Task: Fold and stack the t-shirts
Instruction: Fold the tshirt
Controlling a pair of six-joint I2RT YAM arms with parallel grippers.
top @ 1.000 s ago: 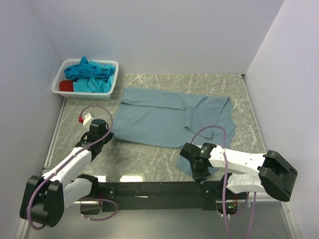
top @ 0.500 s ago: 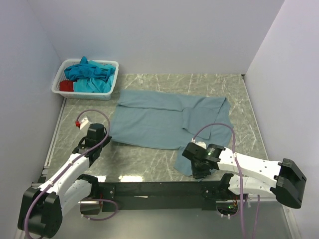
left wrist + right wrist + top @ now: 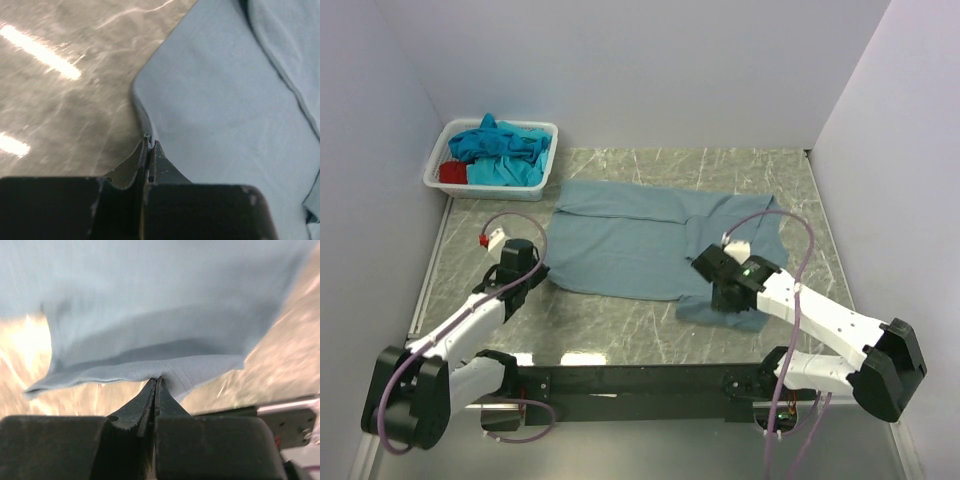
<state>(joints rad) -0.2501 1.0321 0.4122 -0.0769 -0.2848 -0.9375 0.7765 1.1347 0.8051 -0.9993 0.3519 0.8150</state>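
Observation:
A dusty grey-blue t-shirt (image 3: 630, 235) lies spread on the marble table. My left gripper (image 3: 534, 270) is shut on its near left corner; in the left wrist view the jaws (image 3: 150, 142) pinch the cloth edge (image 3: 225, 100). My right gripper (image 3: 722, 297) is shut on the shirt's near right hem and holds it lifted and folded toward the middle; in the right wrist view the closed tips (image 3: 156, 381) grip the stitched hem (image 3: 165, 340). Turquoise (image 3: 500, 145) and red (image 3: 451, 172) t-shirts lie bunched in the basket.
A white plastic basket (image 3: 540, 128) stands at the back left corner. Grey walls close in the left, back and right. The black mounting rail (image 3: 630, 380) runs along the near edge.
My right gripper has moved away from the near edge toward the middle, carrying the shirt's near right hem up over the shirt. My left gripper stayed in about the same place with its corner.

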